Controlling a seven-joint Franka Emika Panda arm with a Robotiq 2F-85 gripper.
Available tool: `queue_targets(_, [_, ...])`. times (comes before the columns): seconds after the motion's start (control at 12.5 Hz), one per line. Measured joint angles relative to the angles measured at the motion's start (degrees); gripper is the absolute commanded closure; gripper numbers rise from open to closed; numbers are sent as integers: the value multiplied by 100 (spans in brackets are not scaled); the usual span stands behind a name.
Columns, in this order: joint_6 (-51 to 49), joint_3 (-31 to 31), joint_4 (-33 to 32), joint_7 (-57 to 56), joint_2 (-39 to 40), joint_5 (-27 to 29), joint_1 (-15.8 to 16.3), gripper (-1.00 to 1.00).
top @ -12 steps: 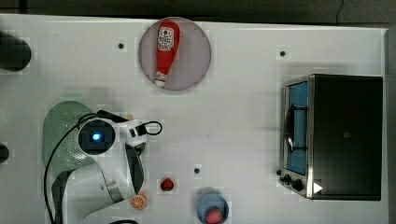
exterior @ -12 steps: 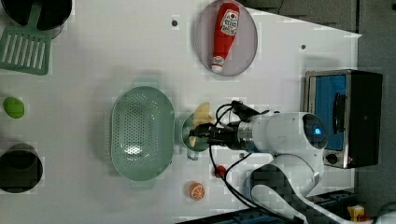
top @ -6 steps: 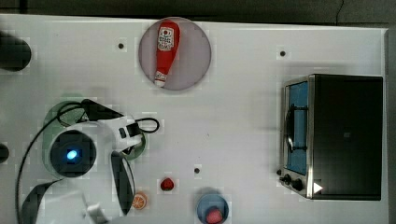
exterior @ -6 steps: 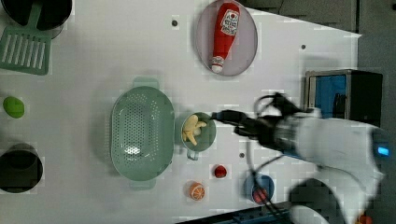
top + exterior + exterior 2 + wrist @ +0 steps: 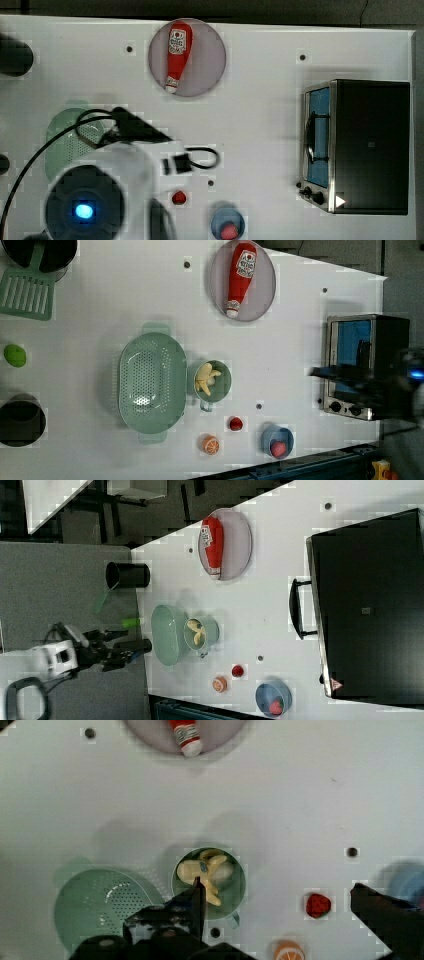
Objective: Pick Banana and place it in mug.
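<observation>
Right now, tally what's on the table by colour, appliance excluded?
Green: 4, the colander, the mug holding the banana, the slotted spatula, a lime-like fruit
Red: 3, the ketchup bottle, a small red fruit, another inside the blue cup
Yellow: 1, banana
Orange: 1, orange half
Blue: 1, cup
Black: 2, pots
Grey: 1, plate
Total: 13

Ketchup bottle point(image 5: 241, 276) on grey plate point(image 5: 265, 290), far side of table: white label w/ dark print, illegible. Toaster oven point(image 5: 370, 610): small red/white triangle sign at near corner of its black top, no readable txt. Nothing else w/ readable text or nos.
</observation>
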Motion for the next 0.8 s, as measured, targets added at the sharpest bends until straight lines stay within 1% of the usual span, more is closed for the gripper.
queue_targets(0.16, [-762,-564,470,-4,-140,-44,-11,-100])
queue_targets(0.24, [-994,-855,660,-3,-152,-213,16,-100])
queue_targets(0.32, [-987,-1119,884,-3,-137,-542,-22,-100])
queue_targets(0.4, [-995,-1278,951,-14,-148,-731,-58,-100])
queue_targets(0.48, [-995,-1374,1007,-44,-157,-1076,-88,-100])
queue_targets(0.64, [-1141,-1530,1007,-35,-162,-1106,-121,-100])
queue_targets(0.8, [-1410,-1565,929,-5,-122,-945,-138,-100])
